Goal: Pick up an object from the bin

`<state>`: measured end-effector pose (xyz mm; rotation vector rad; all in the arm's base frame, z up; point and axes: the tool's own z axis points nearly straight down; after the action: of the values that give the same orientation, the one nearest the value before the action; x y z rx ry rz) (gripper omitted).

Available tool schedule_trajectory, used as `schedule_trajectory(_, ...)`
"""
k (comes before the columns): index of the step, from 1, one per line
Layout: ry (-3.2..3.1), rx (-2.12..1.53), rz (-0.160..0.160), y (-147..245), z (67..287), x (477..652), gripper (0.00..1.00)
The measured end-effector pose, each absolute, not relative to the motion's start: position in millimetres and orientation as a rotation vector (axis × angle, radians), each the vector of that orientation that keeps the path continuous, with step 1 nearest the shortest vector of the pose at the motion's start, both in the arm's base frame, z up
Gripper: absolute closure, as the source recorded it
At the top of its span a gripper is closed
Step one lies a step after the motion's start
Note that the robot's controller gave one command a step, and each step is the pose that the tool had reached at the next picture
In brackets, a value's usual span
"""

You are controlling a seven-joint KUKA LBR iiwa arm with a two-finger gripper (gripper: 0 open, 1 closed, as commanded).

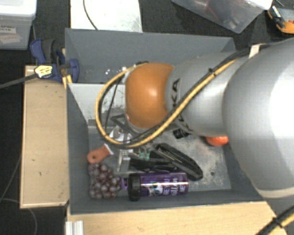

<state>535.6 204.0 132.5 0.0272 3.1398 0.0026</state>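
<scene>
pick not done yet, judging by this view: nothing shows clamped in the gripper (123, 159), and everything visible lies on the floor of the bin (152, 48). the gripper is low, at about 8 o'clock of the bin floor, under the arm (225, 97) that comes in from 3 o'clock. can't tell if it's open or closed, since the wrist and cables cover it. left to do, i'd say: close on one item, lift it, clear the rim.

nearest things:
- purple bottle (159, 185) with a black cap, just at 5 o'clock of the gripper, near the 6 o'clock wall
- grape bunch (103, 180), dark purple, at 7 o'clock of the gripper, touching or nearly touching the bottle's cap
- orange-brown piece (98, 154), just at 9 o'clock of the gripper
- black tool (179, 161), at 3 o'clock of the gripper
- small orange thing (216, 141), well apart at 3 o'clock, half under the arm

which one is the target: can't tell.

orientation: the bottle lies on its side, long axis 9 to 3, cap pointing to 9. the black tool's long axis runs roughly 10 to 4. the grape bunch is a lump with no clear axis.
</scene>
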Motion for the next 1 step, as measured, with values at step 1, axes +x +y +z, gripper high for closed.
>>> schedule_trajectory(1,3.140,0.010,0.003,204.0,132.5,535.6,0.00)
